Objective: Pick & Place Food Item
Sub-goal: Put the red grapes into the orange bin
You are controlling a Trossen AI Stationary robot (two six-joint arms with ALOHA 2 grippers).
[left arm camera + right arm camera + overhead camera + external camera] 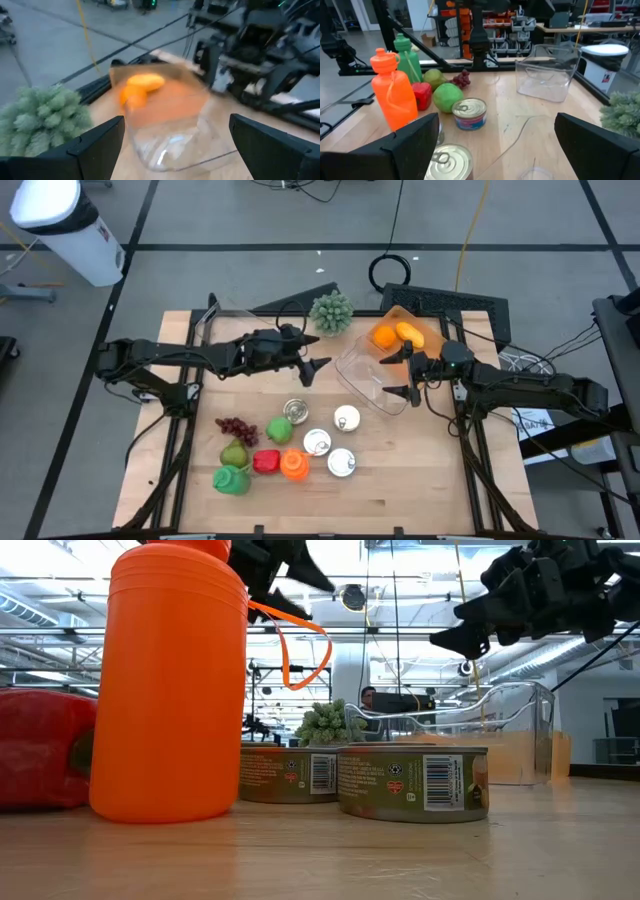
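Both grippers hover open above the table's far half and hold nothing. My left gripper (315, 372) (175, 135) points toward a clear tilted bin (372, 378) (170, 125), with two orange food pieces (397, 334) (139, 88) behind it in an orange-tinted tray. My right gripper (393, 372) (495, 135) hangs at that bin's right side, facing the food group at the near left: grapes (235, 426), green apple (279, 430) (447, 96), pear (234, 452), red pepper (266, 462) (421, 94). All of these rest on the tabletop.
Several tins (296, 411) (317, 443) (470, 113) lie near the middle. An orange bottle (294, 466) (170, 680) and a green bottle (232, 479) stand near the front edge. A fuzzy green plant (332, 312) and a second clear bin (222, 320) (547, 75) sit at the far side.
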